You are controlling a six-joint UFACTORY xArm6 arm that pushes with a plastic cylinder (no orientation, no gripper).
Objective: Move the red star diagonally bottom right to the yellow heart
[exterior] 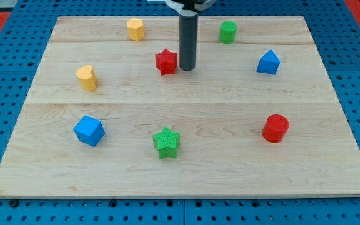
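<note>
The red star [166,62] sits in the upper middle of the wooden tabletop [186,169], with my tip [187,68] just beside it on the view's right, touching or nearly so. The arm carries no jaws, only the dark rod, so nothing is clasped. The yellow heart [87,77] lies well apart toward the view's left, slightly lower than the star. A yellow hexagonal block [135,29] stands near the view's top, a green cylinder [228,32] to the rod's upper right, and a blue house-shaped block [268,62] farther right. Along the lower half rest a blue cube [89,130], a green star [166,142] and a red cylinder [275,128].
</note>
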